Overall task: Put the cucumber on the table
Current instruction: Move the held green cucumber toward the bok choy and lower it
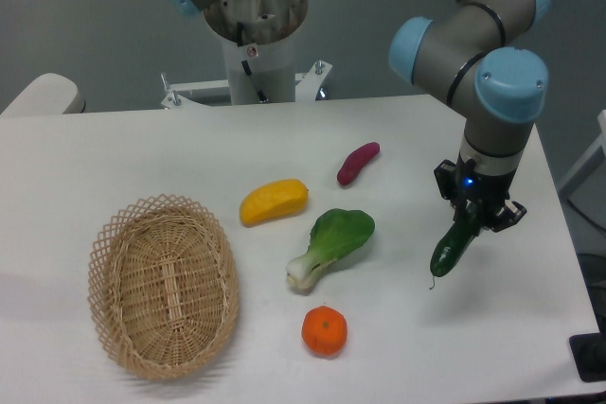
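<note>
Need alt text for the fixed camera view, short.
A robot arm's end effector grips a dark green cucumber just above a white table. Left of it lie bok choy, an orange, a yellow vegetable, a purple sweet potato and a wicker basket.

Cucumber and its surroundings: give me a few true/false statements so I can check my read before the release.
1. The gripper holds the cucumber by its upper end. True.
2. The cucumber lies inside the wicker basket. False: the basket holds nothing; the cucumber hangs tilted at the table's right side.
3. The bok choy lies between the cucumber and the basket. True.
4. The orange touches the purple sweet potato. False: they lie well apart, bok choy between.
</note>
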Available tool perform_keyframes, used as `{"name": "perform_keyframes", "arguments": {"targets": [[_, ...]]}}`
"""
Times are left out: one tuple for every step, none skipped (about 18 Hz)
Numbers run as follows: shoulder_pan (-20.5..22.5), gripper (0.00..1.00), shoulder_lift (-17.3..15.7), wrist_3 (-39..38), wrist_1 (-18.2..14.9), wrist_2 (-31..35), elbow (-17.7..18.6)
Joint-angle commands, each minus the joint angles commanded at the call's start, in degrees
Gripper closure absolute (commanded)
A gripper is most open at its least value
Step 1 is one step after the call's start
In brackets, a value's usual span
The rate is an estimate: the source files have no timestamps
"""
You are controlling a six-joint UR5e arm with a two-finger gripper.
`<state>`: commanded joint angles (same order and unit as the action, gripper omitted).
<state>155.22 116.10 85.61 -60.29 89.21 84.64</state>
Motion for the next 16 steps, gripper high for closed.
{"name": "perform_keyframes", "arguments": {"targets": [[-0.1, 0.79, 0.1, -0.1, 0.1, 0.0, 0.2], [-0.2, 0.79, 0.2, -0.3, 0.3, 0.0, 0.3], [-0.3, 0.79, 0.5, -0.5, 0.1, 0.1, 0.2], [-0.6, 0.79, 0.7, -0.6, 0.3, 0.1, -0.1], [-1.1, 0.79, 1.0, -0.7, 0.9, 0.1, 0.1], [-1.3, 0.79, 1.2, -0.7, 1.7, 0.1, 0.4], [-1.5, 0.79, 1.3, -0.8, 2.6, 0.2, 0.8], [-1.6, 0.79, 1.3, -1.4, 3.2, 0.2, 1.2], [-1.8, 0.79, 1.6, -2.6, 3.6, 0.2, 1.5], [-1.8, 0.79, 1.8, -4.0, 4.0, 0.2, 1.6], [-1.9, 0.79, 2.0, -5.3, 4.1, 0.2, 1.9], [-2.0, 0.79, 2.5, -6.8, 4.4, 0.1, 2.0], [-2.5, 0.79, 3.0, -8.0, 4.7, 0.1, 2.1], [-3.2, 0.79, 3.4, -9.2, 5.4, 0.2, 2.3], [-3.5, 0.79, 4.0, -10.2, 6.1, 0.2, 2.3], [-3.9, 0.79, 4.7, -11.3, 6.8, 0.2, 2.4]]}}
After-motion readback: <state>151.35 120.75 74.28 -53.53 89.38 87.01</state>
